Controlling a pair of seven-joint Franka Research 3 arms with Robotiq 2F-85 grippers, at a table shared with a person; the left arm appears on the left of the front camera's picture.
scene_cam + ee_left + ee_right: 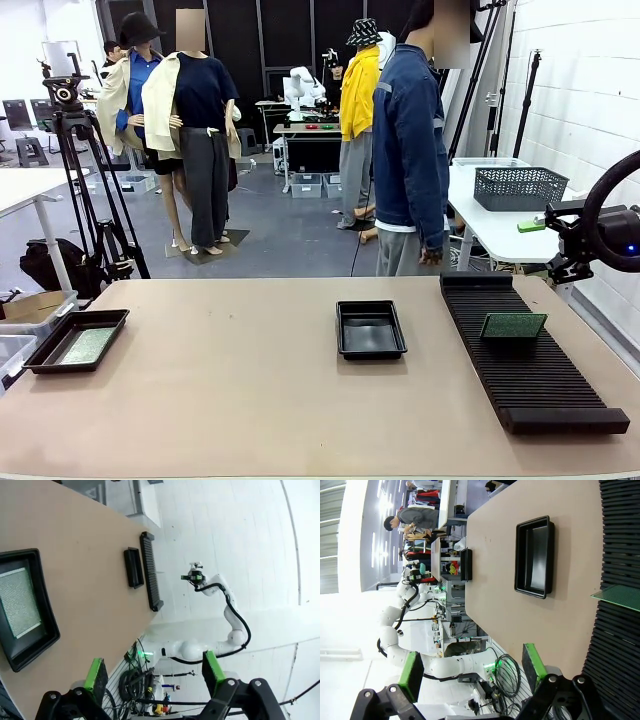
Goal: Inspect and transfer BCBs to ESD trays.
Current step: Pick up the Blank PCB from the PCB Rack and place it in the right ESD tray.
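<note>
While neither claw has anything in it, the layout already reads as a plan. One green BCB (513, 325) stands on edge in a slot of the long black ribbed rack (540, 385). I judge it is kept upright so that its top edge stays free for a two-finger pinch and both faces can be looked over. The empty ESD tray (371, 335) lies just beside the rack at mid-table, probably to keep the carry short. A second ESD tray (45, 348) sits well apart at the left end of the table (250, 400). A second BCB (88, 345) lies flat in it, clear of the sloped walls.

The left gripper (154, 672) has its jaws spread wide and empty, looking over the loaded tray. The right gripper (472, 671) is likewise spread wide and empty, facing the rack and the bare tray. A person (410, 140) stands at the far side, arms hanging.

Both trays look like glossy moulded plastic with raised rims. The rack is matte and closely ribbed. The boards are thin, stiff rectangles with a fine speckled grain, and the tabletop is smooth tan
</note>
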